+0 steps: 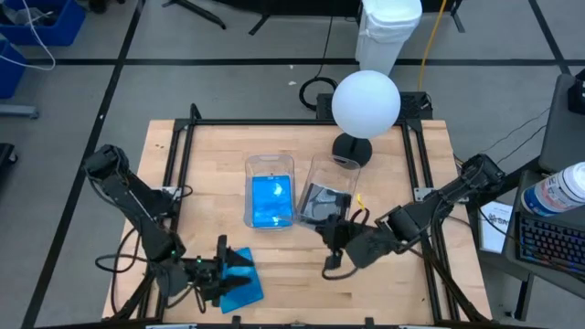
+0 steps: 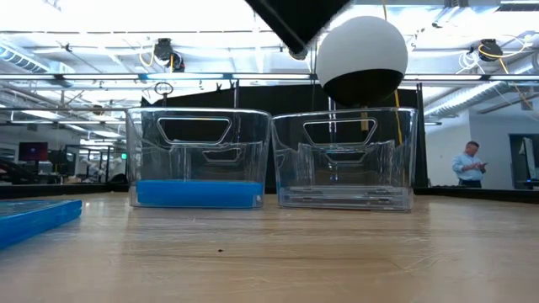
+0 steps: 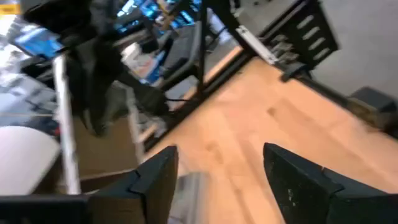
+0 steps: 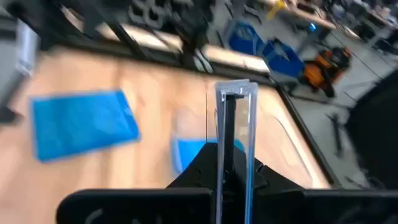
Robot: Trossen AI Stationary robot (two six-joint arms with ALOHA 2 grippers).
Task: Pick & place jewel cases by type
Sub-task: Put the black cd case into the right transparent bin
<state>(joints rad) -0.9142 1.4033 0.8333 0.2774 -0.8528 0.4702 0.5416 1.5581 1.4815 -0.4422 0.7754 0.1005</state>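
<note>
Left gripper (image 1: 222,265) raised above the table's (image 1: 302,283) near edge, fingers (image 3: 155,177) spread, nothing between them; a blue case (image 1: 242,279) lies flat on the table below it. Ahead and to its right, the left tub (image 1: 270,190) holds blue cases (image 2: 198,194). Next, the right tub (image 1: 326,192) holds clear/dark cases (image 2: 341,198). Right gripper (image 1: 336,235) sits above the near end of that tub, pressed together on a clear case (image 4: 235,134) held on edge, upright between the fingers.
</note>
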